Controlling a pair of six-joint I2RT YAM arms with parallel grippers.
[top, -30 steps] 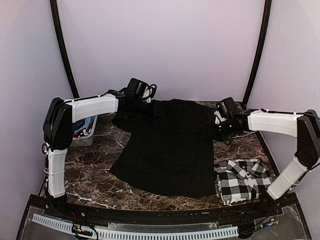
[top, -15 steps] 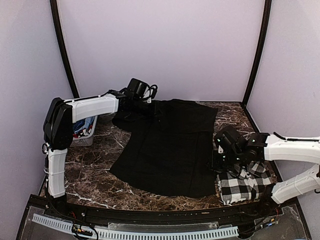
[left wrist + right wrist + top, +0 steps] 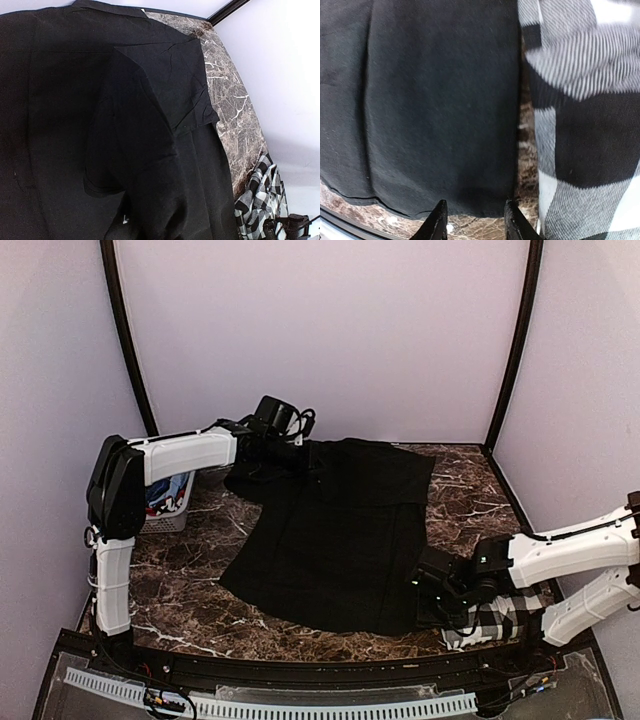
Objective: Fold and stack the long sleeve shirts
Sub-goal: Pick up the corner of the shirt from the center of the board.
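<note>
Wrist view alone shows it — right gripper (image 3: 476, 221) low, fingers apart over the plain black cloth shirt (image 3: 435, 110) hem; left gripper (image 3: 288, 451) shut.

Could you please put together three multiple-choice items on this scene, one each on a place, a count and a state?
1. Where does the checked shirt lie relative to the black shirt?
A) folded on top of it
B) at its right, by the near edge
C) beyond its far left corner

2. How many shirts lie on the marble table?
A) one
B) three
C) two

3. How does the right claw stand?
A) open, over the black shirt's near hem
B) shut on the checked shirt
C) out of every view

Answers:
1 B, the top view shows the checks beside the black shirt's near right corner.
2 C, one black and one checked.
3 A, the right wrist view shows it spread apart above the hem.
</note>
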